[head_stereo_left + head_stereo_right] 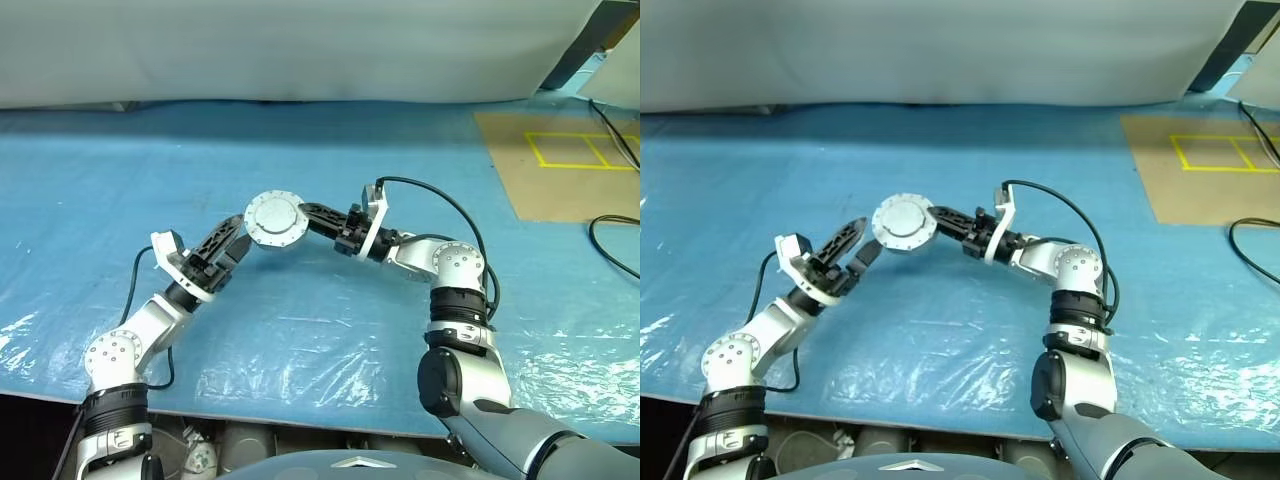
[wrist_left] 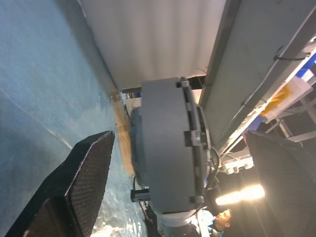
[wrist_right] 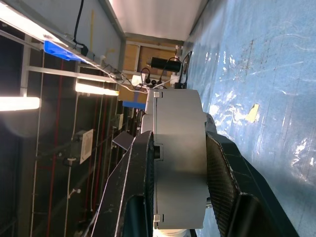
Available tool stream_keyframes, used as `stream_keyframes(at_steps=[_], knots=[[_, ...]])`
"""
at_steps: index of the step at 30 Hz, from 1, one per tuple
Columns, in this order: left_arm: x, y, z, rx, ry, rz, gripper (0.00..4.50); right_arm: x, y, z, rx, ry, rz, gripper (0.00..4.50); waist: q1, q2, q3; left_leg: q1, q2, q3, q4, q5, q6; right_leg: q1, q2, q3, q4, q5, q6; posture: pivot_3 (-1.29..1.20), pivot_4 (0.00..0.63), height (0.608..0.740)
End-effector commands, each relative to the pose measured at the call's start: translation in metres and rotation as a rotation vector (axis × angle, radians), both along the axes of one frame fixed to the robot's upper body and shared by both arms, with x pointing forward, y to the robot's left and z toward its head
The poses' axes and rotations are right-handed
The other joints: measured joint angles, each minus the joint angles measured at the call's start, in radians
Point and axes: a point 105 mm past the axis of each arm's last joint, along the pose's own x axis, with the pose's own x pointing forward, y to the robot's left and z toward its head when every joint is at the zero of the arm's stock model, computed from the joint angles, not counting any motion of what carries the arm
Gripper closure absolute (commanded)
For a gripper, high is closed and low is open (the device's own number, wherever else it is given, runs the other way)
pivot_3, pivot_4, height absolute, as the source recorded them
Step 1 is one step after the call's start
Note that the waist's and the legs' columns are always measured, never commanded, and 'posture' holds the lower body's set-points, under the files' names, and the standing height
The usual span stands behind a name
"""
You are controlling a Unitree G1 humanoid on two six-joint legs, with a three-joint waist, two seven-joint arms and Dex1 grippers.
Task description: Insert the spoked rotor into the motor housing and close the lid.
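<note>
My right gripper [image 1: 298,220] is shut on a round grey puck, the motor housing [image 3: 177,163], and holds it in the air above the table by its two flat faces. The plain light-grey lid [image 1: 272,217] sits on the housing and faces the head camera. My left gripper [image 1: 243,237] is open just to the puck's left. In the left wrist view the housing [image 2: 165,148] stands edge-on between the two spread fingers, with a gap on each side. The spoked rotor is out of view.
A blue plastic sheet [image 1: 300,330] covers the table below both arms. A brown board [image 1: 560,160] marked with yellow tape lies at the back right, and a black cable [image 1: 612,245] runs beside it. A white wall closes the far side.
</note>
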Motion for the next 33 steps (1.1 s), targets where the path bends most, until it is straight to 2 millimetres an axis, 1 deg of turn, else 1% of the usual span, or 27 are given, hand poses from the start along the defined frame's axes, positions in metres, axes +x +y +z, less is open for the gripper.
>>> stream_keyframes(at_steps=[1, 6, 11, 18, 21, 25, 28, 30, 31, 33], knots=[[0.007, -0.005, 0.004, 0.010, -0.016, -0.017, 0.04, -0.003, 0.004, 0.031, 0.080, -0.102, 0.032, 3.41, 0.000, 0.000, 0.000, 0.000, 0.000, 0.000, 0.000, 0.000, 0.000, 0.000, 0.000, 0.000, 0.000, 0.000, 0.000, 0.00, 0.150, 0.740], [0.013, -0.019, 0.011, -0.001, -0.042, -0.053, 0.04, -0.003, 0.005, 0.029, 0.069, -0.101, 0.030, 3.41, 0.001, 0.000, 0.000, 0.000, 0.000, 0.000, 0.001, 0.000, 0.000, 0.000, 0.000, 0.000, 0.000, 0.000, 0.000, 0.00, 0.150, 0.740], [0.010, -0.039, 0.021, -0.012, -0.074, -0.121, 0.04, -0.004, 0.006, 0.026, 0.060, -0.094, 0.030, 3.41, 0.000, 0.000, 0.000, -0.001, 0.000, 0.000, 0.002, 0.000, 0.000, 0.000, 0.000, 0.000, 0.001, 0.000, 0.000, 0.00, 0.150, 0.740], [0.013, -0.044, 0.017, 0.015, -0.066, -0.110, 0.04, -0.004, 0.007, 0.023, 0.048, -0.089, 0.030, 3.41, 0.000, 0.000, 0.000, -0.001, 0.000, -0.001, 0.003, 0.000, 0.000, 0.000, 0.000, 0.000, 0.003, 0.000, -0.001, 0.00, 0.150, 0.740], [0.017, -0.040, 0.014, 0.027, -0.065, -0.074, 0.63, -0.004, 0.007, 0.022, 0.045, -0.087, 0.028, 3.41, 0.001, 0.000, 0.000, -0.001, 0.000, -0.001, 0.004, 0.000, 0.000, 0.000, 0.000, 0.000, 0.003, 0.000, -0.001, 0.00, 0.150, 0.740], [0.022, -0.041, 0.008, 0.068, -0.044, -0.051, 1.98, -0.004, 0.007, 0.020, 0.042, -0.081, 0.025, 3.41, 0.001, 0.000, 0.000, -0.001, 0.000, -0.001, 0.004, 0.000, 0.000, 0.000, 0.000, 0.000, 0.003, 0.000, -0.001, 0.00, 0.150, 0.740], [0.023, -0.043, 0.012, 0.069, -0.061, -0.049, 2.04, -0.004, 0.006, 0.019, 0.043, -0.078, 0.023, 3.41, 0.001, 0.000, 0.000, -0.001, 0.000, -0.001, 0.005, 0.000, 0.000, 0.000, 0.000, 0.000, 0.004, 0.000, -0.001, 0.00, 0.150, 0.740], [0.016, -0.043, 0.024, 0.011, -0.122, -0.069, 2.04, -0.004, 0.006, 0.019, 0.044, -0.075, 0.023, 3.41, 0.000, 0.000, 0.000, -0.001, 0.000, -0.001, 0.005, 0.000, 0.000, 0.000, 0.000, 0.000, 0.004, 0.000, -0.001, 0.00, 0.150, 0.740], [0.014, -0.043, 0.026, 0.004, -0.129, -0.074, 2.04, -0.004, 0.007, 0.019, 0.045, -0.074, 0.024, 3.41, -0.001, 0.000, 0.000, -0.001, 0.000, -0.001, 0.005, 0.000, 0.000, 0.000, 0.000, 0.000, 0.004, 0.000, -0.001, 0.00, 0.150, 0.740], [0.018, -0.045, 0.021, 0.040, -0.095, -0.061, 2.04, -0.005, 0.007, 0.019, 0.046, -0.071, 0.025, 3.41, 0.000, 0.000, 0.000, -0.001, 0.000, -0.001, 0.005, 0.000, 0.000, 0.000, 0.000, 0.000, 0.004, 0.000, -0.001, 0.00, 0.150, 0.740]])
